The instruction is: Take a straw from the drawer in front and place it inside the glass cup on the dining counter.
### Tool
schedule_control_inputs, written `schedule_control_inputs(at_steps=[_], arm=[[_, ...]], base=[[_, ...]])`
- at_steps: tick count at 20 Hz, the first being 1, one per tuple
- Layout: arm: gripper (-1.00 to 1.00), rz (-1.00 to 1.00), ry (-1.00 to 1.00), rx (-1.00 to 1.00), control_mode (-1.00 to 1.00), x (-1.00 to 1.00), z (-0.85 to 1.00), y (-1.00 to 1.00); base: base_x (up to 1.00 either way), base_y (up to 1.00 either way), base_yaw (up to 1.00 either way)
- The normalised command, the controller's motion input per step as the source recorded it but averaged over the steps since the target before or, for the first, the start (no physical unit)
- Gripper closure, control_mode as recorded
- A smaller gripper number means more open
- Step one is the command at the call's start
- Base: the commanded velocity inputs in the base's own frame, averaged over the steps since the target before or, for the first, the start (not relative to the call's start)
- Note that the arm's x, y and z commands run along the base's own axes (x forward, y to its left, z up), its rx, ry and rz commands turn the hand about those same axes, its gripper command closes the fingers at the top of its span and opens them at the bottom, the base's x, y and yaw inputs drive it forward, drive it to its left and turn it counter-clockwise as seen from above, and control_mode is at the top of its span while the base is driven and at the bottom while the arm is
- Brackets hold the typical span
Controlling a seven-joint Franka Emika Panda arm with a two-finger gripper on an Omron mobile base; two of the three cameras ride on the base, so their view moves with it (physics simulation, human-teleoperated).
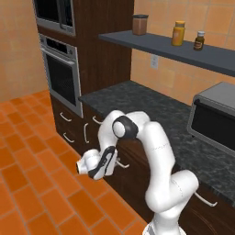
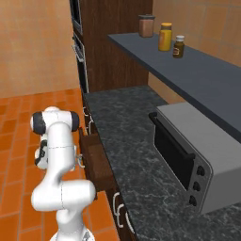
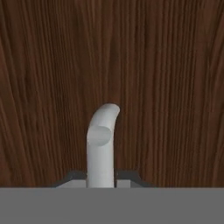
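Arm folded low, reaching down.
The end effector [image 1: 120, 161] sits at centre frame, jaws closed in narrowly, elbow raised above it.

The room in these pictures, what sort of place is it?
A home kitchen, most likely. A built-in wall oven sits in dark wood cabinets, a toaster oven stands on the black speckled counter, and jars line a shelf above.

Orange tile floor [image 1: 32, 183] lay lower left; tan tiled wall [image 1: 18, 46] stood upper left; black speckled counter [image 2: 136, 155] ran center; grey shelf [image 1: 174, 50] hung upper right.
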Motion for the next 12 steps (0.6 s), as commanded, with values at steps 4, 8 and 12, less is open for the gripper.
schedule_control_inputs(at_steps=[4,8,12], arm=[[1.0,0.0,0.0,0.0,-1.0,-0.82,0.0,1.0],[-1.0,0.0,0.0,0.03,-1.0,-0.69,0.0,0.99],[-1.0,0.0,0.1,0.32,-1.0,-0.42,0.36,0.25]], base=[[0.0,0.0,0.0],[0.0,0.0,0.0],[0.0,0.0,0.0]])
